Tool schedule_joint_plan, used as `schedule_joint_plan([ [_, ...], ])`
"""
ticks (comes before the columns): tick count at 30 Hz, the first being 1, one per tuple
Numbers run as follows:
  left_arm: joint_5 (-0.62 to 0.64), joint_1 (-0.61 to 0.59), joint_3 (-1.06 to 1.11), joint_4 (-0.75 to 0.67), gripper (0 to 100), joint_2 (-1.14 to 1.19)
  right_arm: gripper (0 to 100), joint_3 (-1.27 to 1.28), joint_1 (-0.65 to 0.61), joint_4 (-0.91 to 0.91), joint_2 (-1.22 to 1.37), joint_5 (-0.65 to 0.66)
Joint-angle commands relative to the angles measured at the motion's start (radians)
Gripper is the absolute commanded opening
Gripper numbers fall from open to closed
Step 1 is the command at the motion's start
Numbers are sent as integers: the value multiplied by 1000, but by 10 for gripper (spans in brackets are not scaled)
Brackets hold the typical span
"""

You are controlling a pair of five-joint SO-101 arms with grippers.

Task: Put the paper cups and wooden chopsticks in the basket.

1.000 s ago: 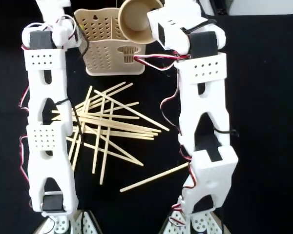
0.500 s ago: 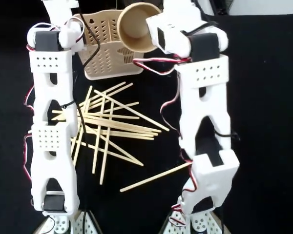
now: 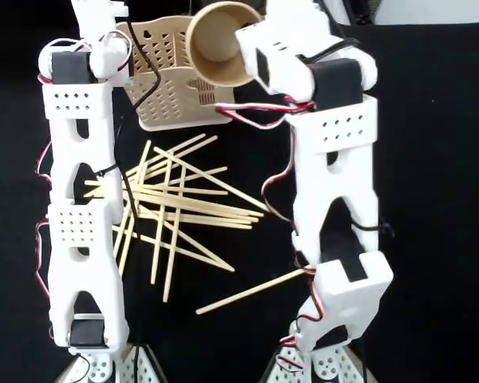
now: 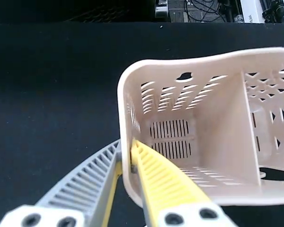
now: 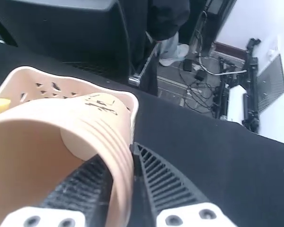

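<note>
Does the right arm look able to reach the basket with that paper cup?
Probably yes: the right gripper holds the paper cup right beside the basket, nothing between them; the left gripper grips its wall.

White perforated arms (image 3: 76,231) — black servos (image 3: 335,80), red cables (image 3: 251,109), yellow-fingered left end effector (image 4: 127,147).

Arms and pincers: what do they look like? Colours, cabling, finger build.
The left arm and right arm are white links with perforated panels, black servo blocks and loose red-and-black cables. The left pincer has one grey and one yellow ribbed finger; the right pincer has two black ribbed fingers. Screw holes show at both bases.
</note>
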Motion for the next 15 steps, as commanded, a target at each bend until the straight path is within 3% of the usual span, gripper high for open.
schedule_joint_plan([
  [1, -20, -24, -41, 66, 30, 18, 12, 5, -40, -3, -36, -3],
  [15, -18, -24, -105, 137, 30, 20, 12, 45, -44, -84, 51, -3],
])
